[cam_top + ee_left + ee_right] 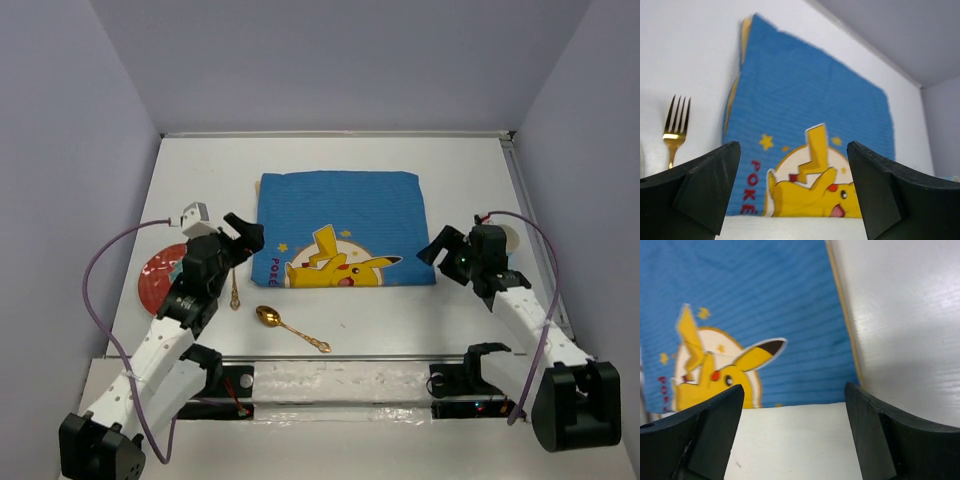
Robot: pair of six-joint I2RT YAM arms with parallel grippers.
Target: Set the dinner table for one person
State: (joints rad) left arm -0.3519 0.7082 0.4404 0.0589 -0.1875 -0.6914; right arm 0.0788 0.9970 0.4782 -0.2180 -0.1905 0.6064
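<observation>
From above, the white dinner table (200, 180) fills the view, with a blue Pikachu placemat (340, 205) lying flat at its middle and nothing on it. A red plate (158, 275) sits at the left edge, partly under the left arm; nothing shows on the part of it in view. A gold fork (235, 290) lies just beside the mat's left edge, and a gold spoon (290, 328) lies near the front, apart from the mat. The left gripper (243, 235) hovers at the mat's left side and the right gripper (437, 247) at its right side. A pale round object (511, 238) behind the right arm is too hidden to name.

So I judge the setting barely begun: the mat is down, while the plate and cutlery are yet to be placed.

The left wrist view shows the left gripper (793, 150) with fingers spread wide and holding nothing, the fork (675, 132) off to one side on the bare table (690, 50).

The right wrist view shows the right gripper (794, 390) likewise spread and holding nothing, above the mat's corner (765, 300).
</observation>
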